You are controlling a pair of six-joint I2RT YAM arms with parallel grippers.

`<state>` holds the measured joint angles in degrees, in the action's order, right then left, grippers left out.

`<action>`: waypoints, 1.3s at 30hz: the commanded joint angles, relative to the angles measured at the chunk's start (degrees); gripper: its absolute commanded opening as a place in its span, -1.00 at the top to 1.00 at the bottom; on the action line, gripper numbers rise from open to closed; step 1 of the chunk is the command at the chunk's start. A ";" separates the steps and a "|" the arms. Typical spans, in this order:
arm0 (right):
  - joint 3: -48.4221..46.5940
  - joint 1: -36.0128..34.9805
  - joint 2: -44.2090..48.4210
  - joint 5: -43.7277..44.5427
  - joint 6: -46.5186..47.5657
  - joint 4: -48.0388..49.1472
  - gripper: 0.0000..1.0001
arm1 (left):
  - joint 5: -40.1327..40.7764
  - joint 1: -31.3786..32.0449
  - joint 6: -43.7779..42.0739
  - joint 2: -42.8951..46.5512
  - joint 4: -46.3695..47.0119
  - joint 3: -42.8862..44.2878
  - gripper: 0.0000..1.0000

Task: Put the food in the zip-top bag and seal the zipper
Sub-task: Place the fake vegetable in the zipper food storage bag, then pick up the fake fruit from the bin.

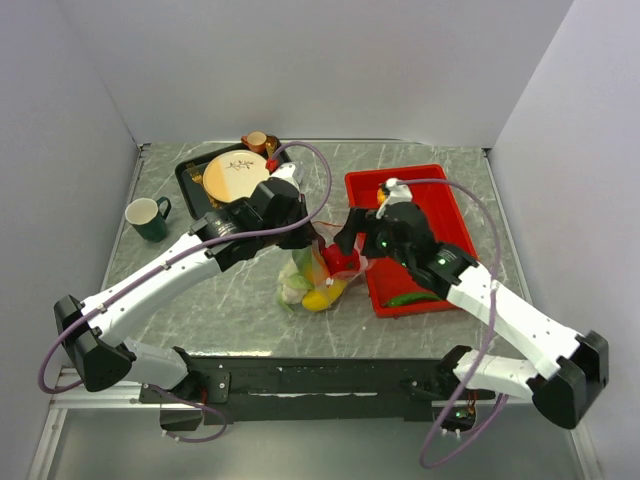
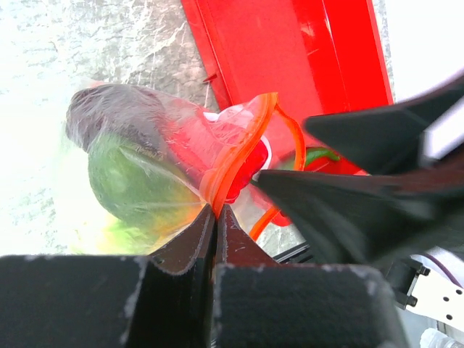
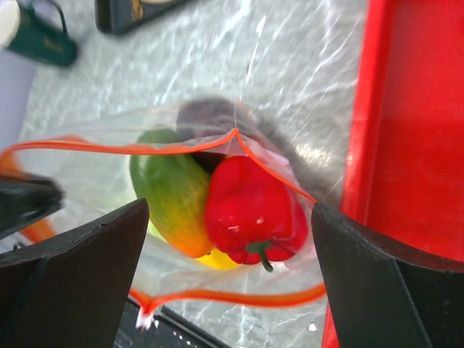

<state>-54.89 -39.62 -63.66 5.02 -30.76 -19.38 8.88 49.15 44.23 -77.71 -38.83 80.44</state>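
Note:
The clear zip-top bag [image 1: 308, 280] lies between my grippers with its mouth held open. My left gripper [image 2: 215, 210] is shut on the orange-red zipper strip [image 2: 217, 174] at the mouth's edge. My right gripper [image 3: 232, 275] is open wide over the mouth, empty. The red pepper [image 3: 254, 210] lies just inside the mouth, between the right fingers and untouched. The red-green mango [image 3: 174, 192], yellow mango [image 3: 217, 259] and dark purple fruit [image 3: 206, 119] sit deeper in the bag. The white slider [image 3: 145, 315] is at one end of the near strip. The green chili [image 1: 410, 298] lies in the red tray [image 1: 440, 215].
A beige plate [image 1: 236, 175] sits on a black tray [image 1: 190, 175] at the back left, with small cups [image 1: 258, 142] behind it. A dark green mug [image 1: 150, 218] stands at the left. The red tray is right of the bag, close to my right gripper.

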 commanded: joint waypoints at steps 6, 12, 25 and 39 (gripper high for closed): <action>-1.36 4.18 4.08 19.95 -4.30 -5.40 -1.00 | 0.17 0.16 -0.02 1.42 3.50 -0.20 0.90; -2.50 18.76 -2.78 5.75 -5.45 -6.64 -1.00 | -0.36 0.16 -0.37 1.34 4.29 -1.26 0.95; -12.33 23.18 -18.51 2.71 -0.70 -7.78 -1.00 | -0.19 0.16 -1.25 0.81 4.02 -0.90 0.99; -23.67 32.40 -35.03 -6.32 -2.72 -3.74 -1.00 | 1.93 0.07 -2.57 1.95 2.97 -0.73 0.99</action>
<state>-73.69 -9.43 -96.27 1.58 -33.26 -27.14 9.52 49.15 43.40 -77.71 -37.34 79.07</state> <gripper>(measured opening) 0.998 0.021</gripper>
